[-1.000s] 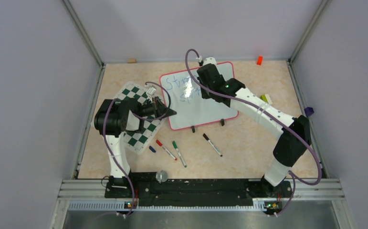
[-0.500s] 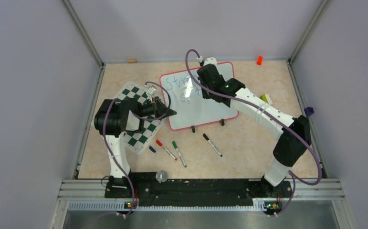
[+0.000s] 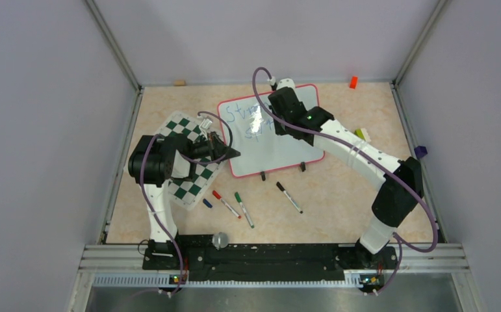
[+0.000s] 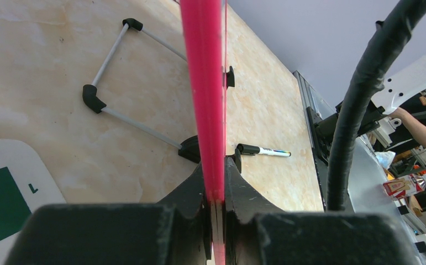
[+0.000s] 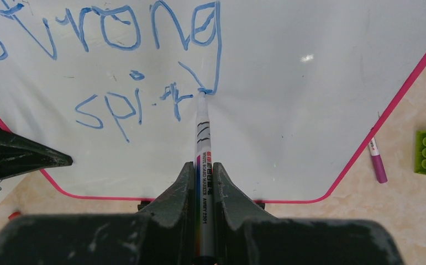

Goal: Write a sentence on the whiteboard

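Clamping whiteboard (image 3: 280, 146) edge: left pincer (image 4: 215, 175) | right pincer (image 5: 204, 172) grips marker (image 5: 202, 130), tip on sentence (image 5: 101, 69)

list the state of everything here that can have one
whiteboard: edge clamped in the left hand, partly written
sentence: unfinished, "Strong" done, second word partly written
blue marker: uncapped, tip touching the whiteboard
left hand: shut on the whiteboard's red edge
right hand: shut on the blue marker
black marker: capped, lying loose on the table

Plain lilac walls (image 3: 46, 130), aluminium corner posts (image 3: 112, 45), beige marbled tabletop (image 3: 345, 195), metal front rail (image 3: 273, 260)
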Action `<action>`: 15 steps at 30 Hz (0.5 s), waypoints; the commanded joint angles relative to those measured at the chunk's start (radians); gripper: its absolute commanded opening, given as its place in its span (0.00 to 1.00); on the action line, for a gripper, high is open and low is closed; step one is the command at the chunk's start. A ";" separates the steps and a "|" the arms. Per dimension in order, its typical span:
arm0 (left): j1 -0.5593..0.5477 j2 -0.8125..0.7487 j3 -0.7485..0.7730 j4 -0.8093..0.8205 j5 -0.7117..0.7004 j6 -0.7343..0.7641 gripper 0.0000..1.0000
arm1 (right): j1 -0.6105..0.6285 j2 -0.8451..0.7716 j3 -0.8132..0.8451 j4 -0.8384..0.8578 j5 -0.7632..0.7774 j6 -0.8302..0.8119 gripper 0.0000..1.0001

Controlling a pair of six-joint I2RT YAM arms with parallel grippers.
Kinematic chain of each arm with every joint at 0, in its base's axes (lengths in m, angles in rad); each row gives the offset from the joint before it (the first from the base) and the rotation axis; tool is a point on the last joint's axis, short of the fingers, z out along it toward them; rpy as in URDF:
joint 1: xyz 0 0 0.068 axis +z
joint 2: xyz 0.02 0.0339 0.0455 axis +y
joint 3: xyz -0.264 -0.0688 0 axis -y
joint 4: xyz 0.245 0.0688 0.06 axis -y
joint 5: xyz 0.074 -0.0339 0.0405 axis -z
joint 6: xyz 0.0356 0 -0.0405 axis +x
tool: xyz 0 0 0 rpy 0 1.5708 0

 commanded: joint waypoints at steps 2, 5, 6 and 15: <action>0.030 -0.016 -0.007 0.101 -0.068 0.080 0.00 | -0.013 -0.023 0.053 0.004 -0.010 -0.002 0.00; 0.030 -0.016 -0.007 0.101 -0.068 0.081 0.00 | -0.013 -0.050 0.028 -0.002 -0.029 0.007 0.00; 0.031 -0.016 -0.006 0.101 -0.067 0.079 0.00 | -0.013 -0.061 0.015 0.000 -0.031 0.008 0.00; 0.030 -0.015 -0.007 0.101 -0.071 0.077 0.00 | -0.013 -0.097 -0.039 0.010 -0.027 0.013 0.00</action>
